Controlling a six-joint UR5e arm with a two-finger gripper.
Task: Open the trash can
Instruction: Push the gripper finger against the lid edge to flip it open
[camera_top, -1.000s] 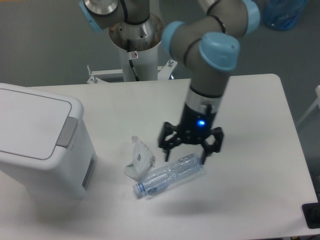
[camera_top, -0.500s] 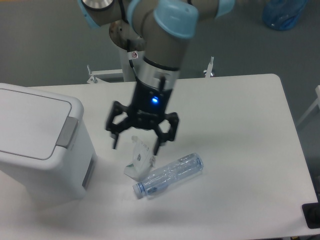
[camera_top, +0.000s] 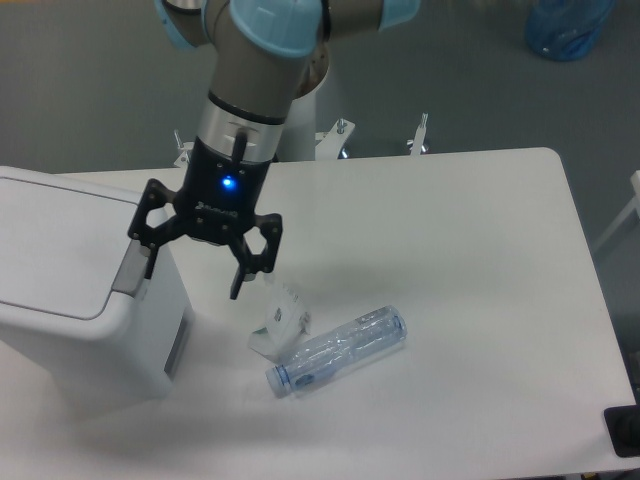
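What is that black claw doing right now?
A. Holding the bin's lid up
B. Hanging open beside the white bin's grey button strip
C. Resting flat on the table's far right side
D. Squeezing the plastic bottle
B. The gripper is open and empty, with one finger by the grey button strip of the trash can, whose lid lies flat; the bottle lies untouched.

I can read no text anywhere; the markings on the crumpled carton (camera_top: 278, 318) are too blurred.
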